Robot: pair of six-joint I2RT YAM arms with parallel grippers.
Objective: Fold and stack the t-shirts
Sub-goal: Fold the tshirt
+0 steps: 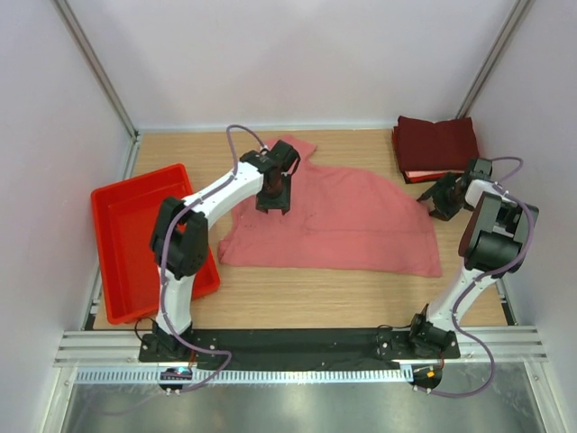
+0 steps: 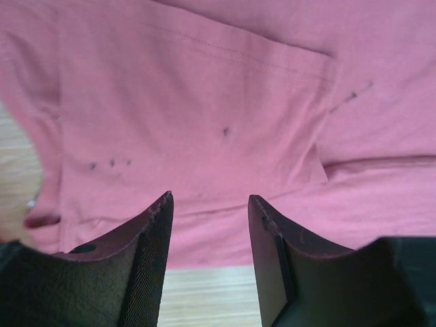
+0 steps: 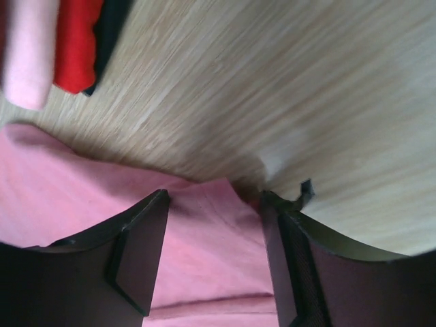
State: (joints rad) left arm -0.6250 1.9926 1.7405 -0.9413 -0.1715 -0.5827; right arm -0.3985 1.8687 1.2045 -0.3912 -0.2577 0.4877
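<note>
The maroon stack point(image 1: 437, 142) sits folded at two o'clock on the table point(image 1: 297, 298), so part of the job looks done. The salmon-pink shirt point(image 1: 343, 225) lies across the middle, mostly flat and not yet folded small. The left gripper point(image 1: 272, 206) hangs over its left part, jaws spread and empty. The right gripper point(image 1: 444, 203) hovers at its three o'clock edge, likewise spread. Folding and stacking this one remains, I'd judge
</note>
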